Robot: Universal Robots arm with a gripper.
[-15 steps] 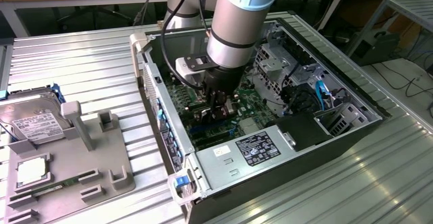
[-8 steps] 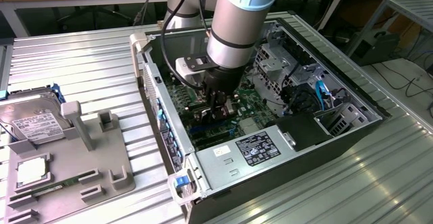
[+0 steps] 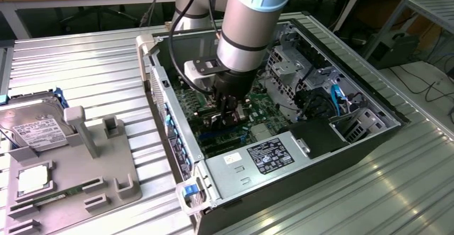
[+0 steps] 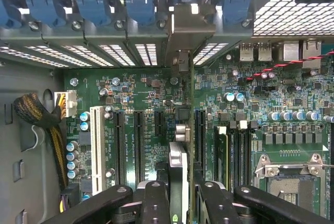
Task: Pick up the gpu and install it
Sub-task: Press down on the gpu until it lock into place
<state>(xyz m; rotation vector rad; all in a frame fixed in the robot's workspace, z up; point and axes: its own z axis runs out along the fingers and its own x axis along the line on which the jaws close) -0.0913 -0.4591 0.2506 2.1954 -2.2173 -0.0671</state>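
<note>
Gpu [image 4: 180, 151] seen edge-on, standing upright over motherboard [image 4: 156, 104] inside open computer case [image 3: 369, 99]; faces hidden, lower end cut off behind gripper [image 4: 180, 195]. Silver bracket end up against rear slot wall. In exterior view, mostly blocked by arm [image 3: 245, 33]. Thin green card edge, silver metal. Gripper fingers [image 4: 155, 203] narrowly parted, clamped on card.

Green motherboard [image 4: 156, 104], blue slot clips [image 4: 88, 2], a white slot [image 4: 96, 148], silver ribbed table [image 3: 78, 70].
</note>
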